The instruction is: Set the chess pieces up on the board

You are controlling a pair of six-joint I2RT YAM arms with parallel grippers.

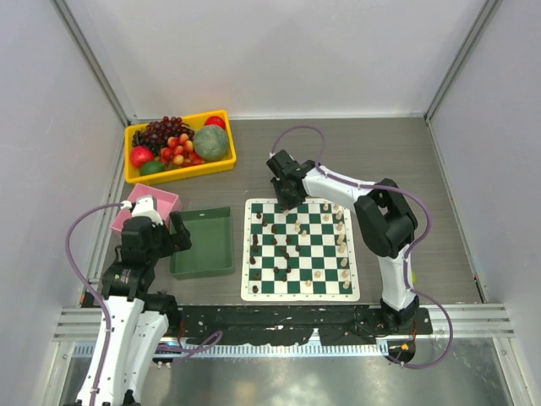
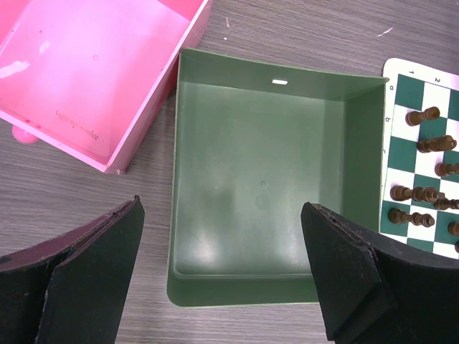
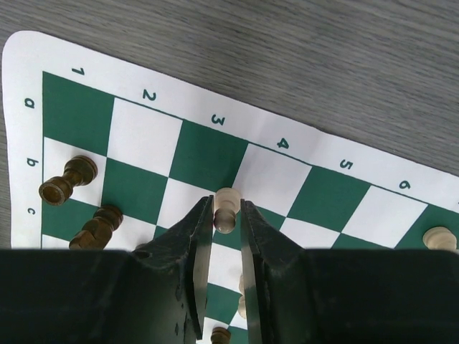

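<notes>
The green-and-white board point(image 1: 302, 296) lies in front of the right arm. Dark chess pieces point(image 1: 256, 245) stand scattered over its left half, and cream ones point(image 1: 342, 245) line its right side. My right gripper point(image 1: 286, 203) is down at the board's far edge, left of the middle. In the right wrist view its fingers point(image 3: 201, 236) are closing around a cream pawn point(image 3: 226, 206) on the board point(image 3: 208, 154), near column 3. Two dark pieces point(image 3: 66, 183) stand to the left. My left gripper point(image 2: 222, 215) hangs wide open over the green tray, holding nothing.
An empty green tray point(image 1: 203, 243) sits left of the board, with a pink box point(image 1: 152, 203) beside it. A yellow bin of fruit point(image 1: 179, 145) stands at the back left. White walls enclose the table on three sides.
</notes>
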